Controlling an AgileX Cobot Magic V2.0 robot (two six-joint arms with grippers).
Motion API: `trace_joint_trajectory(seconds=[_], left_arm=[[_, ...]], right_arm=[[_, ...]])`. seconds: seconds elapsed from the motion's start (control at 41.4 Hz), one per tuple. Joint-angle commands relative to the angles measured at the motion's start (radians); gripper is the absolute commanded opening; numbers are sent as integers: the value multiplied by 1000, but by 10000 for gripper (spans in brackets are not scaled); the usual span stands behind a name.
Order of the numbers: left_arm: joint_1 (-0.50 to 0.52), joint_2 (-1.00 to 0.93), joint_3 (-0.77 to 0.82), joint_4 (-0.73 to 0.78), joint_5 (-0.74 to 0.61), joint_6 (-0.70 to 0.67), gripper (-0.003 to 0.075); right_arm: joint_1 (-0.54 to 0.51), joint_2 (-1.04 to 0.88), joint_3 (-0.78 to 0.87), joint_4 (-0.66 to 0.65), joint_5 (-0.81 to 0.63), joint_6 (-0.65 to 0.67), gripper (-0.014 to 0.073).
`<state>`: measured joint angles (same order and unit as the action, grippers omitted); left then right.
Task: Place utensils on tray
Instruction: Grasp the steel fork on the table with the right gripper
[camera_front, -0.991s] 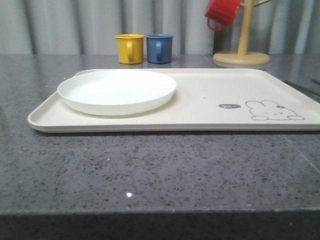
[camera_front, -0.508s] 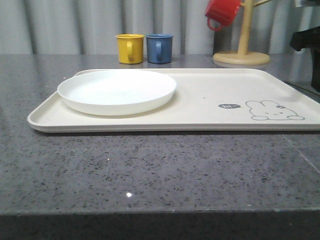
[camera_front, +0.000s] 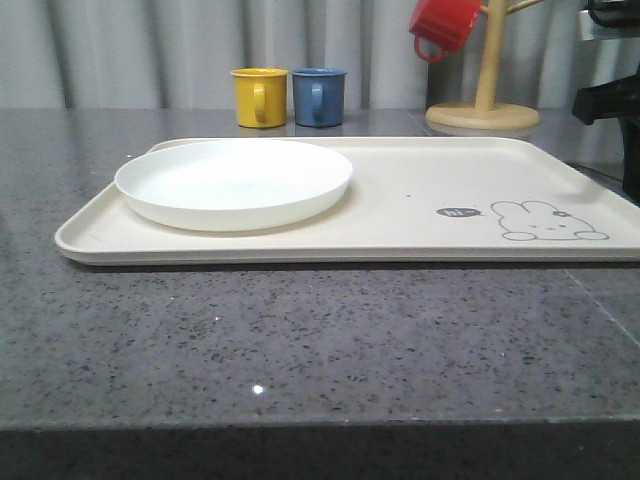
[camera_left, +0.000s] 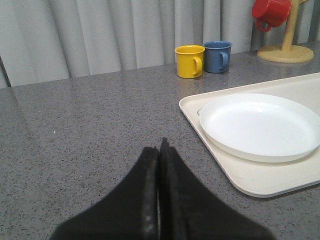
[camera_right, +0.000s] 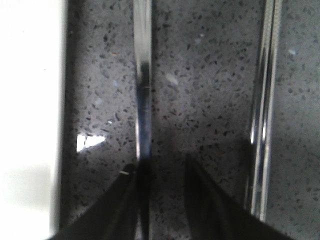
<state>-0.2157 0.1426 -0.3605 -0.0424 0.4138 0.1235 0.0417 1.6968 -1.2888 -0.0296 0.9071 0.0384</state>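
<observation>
Two metal utensils beneath the right claw, off the tray

Two slender metal utensils lie on the speckled grey surface under the right claw, seen in the right wrist view. One is a single polished handle, its head out of frame, so fork or spoon cannot be told. The other is a pair of metal chopsticks, well apart from the first. Both run lengthwise away from the claw and parallel to the cream tray edge beside them. The right claw's fingers stand apart, with one finger touching or just beside the single handle, which lies toward that side of the gap rather than centred. The coming grasp seems to depend on the fingers straddling this handle across its long axis.

The left claw has its fingers pressed together, holding nothing, over bare surface near the tray's corner. In the front view the tray carries a round white plate at its left end; the bunny end is bare. The right arm is the nearer to the utensils.
</observation>
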Motion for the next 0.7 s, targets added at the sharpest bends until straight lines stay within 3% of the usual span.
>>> trace_joint_trajectory(seconds=[0.0,0.193,0.484,0.677], left_arm=[[0,10,-25,-9,-79,-8,-19],[0,10,-25,-9,-79,-8,-19],[0,10,-25,-9,-79,-8,-19],[0,10,-25,-9,-79,-8,-19]], right_arm=[[0,-41,-34,2,-24,-13,97],[0,-44,-34,4,-15,-13,-23],[3,-131,-64,2,54,75,-27],[100,-146,-152,-69,158,175,-27]])
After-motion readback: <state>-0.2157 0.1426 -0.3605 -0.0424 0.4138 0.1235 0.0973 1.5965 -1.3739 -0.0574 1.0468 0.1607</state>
